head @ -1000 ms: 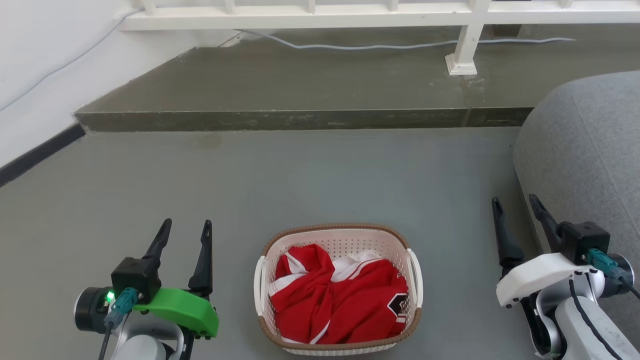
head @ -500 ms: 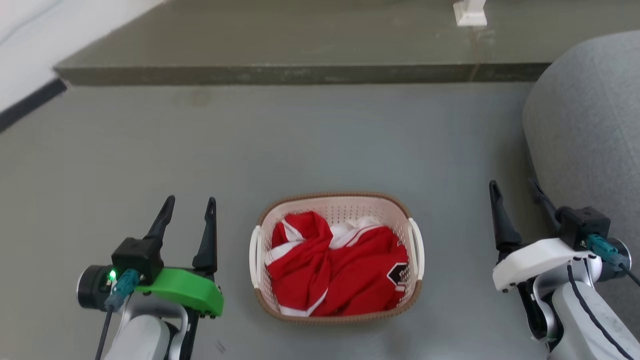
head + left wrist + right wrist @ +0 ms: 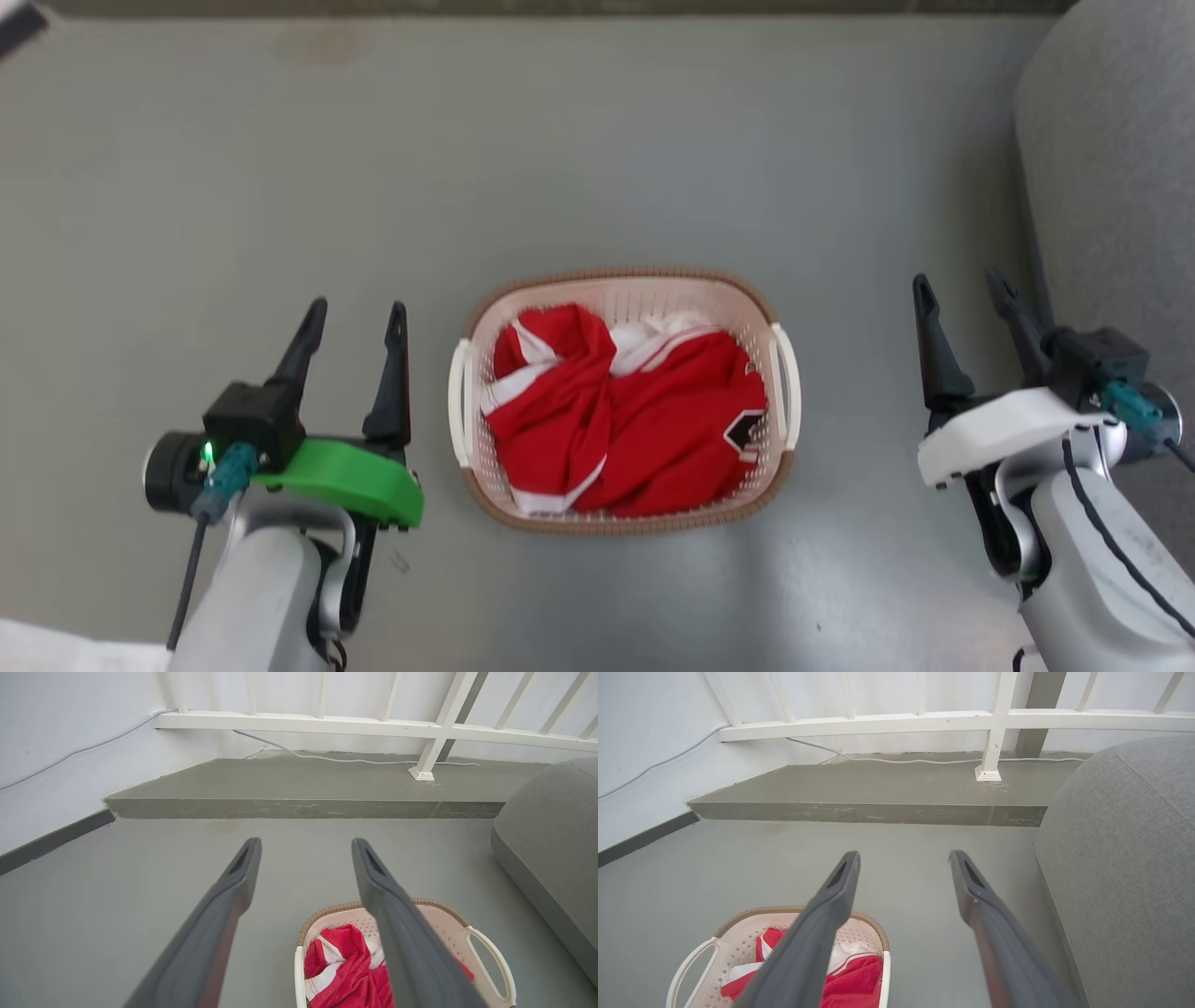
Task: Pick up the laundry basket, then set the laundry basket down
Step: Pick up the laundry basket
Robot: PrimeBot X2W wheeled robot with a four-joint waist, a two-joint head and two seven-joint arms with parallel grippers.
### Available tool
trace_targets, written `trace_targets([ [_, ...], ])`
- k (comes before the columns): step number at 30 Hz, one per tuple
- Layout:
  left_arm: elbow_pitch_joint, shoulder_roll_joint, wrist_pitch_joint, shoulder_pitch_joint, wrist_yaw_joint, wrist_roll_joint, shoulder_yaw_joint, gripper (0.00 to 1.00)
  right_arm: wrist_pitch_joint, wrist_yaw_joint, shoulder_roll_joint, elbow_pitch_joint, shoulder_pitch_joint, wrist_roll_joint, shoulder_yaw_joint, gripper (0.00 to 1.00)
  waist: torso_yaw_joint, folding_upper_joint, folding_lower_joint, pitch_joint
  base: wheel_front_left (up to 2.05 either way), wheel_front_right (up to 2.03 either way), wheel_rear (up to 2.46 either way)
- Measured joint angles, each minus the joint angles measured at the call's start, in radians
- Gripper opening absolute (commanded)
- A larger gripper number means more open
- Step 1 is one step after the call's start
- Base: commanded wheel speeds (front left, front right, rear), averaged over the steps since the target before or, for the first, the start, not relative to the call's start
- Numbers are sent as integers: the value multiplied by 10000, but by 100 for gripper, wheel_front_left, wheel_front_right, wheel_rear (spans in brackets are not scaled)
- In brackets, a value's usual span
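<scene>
The laundry basket sits on the grey floor in the middle of the head view, cream-white with a brown rim, white side handles and red-and-white clothing inside. My left gripper hangs open to the left of its left handle, apart from it. My right gripper is open well to the right of the right handle, close to a grey cushion. The left wrist view shows the basket low and right, behind my right finger, gripper empty. In the right wrist view the basket lies low and left, gripper empty.
A large grey cushion fills the right side next to my right arm. Ahead, a raised concrete step carries a white railing with a cable along it. A white wall with dark skirting runs on the left.
The head camera has tilted down, so the step and railing left the picture and the basket shifted up. Both grippers stay open on either side of the basket.
</scene>
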Motion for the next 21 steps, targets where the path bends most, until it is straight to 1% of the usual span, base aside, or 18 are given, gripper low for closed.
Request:
trace_targets([
  [2,48,8,13,-207,-12,12,-17,100,13,2,2,21,-157,0,10,100,-3,0,0,283,0,0,0],
  [4,115,13,107,-400,-38,19,-69,100,48,94,2,61,-346,0,46,100,-8,0,0,563,0,0,0],
  [7,309,12,255,-706,-157,12,-96,100,105,105,17,138,-672,-4,94,100,-15,0,0,989,0,0,0],
  [9,431,10,353,-928,-276,-19,-98,100,155,115,31,226,-916,-4,109,100,-20,0,0,1274,0,0,0],
  [11,652,-31,441,-1422,-508,-249,-58,100,278,213,71,391,-1330,-8,167,100,-27,0,1,1702,0,0,0],
  [14,817,-46,514,-1923,-575,-353,167,100,412,355,134,635,-1871,-40,336,100,-39,0,1,2131,0,0,0],
  [21,1837,-29,828,-3238,-1072,-410,132,100,662,531,288,1475,-3183,-132,556,100,-102,0,1,3114,0,0,0],
])
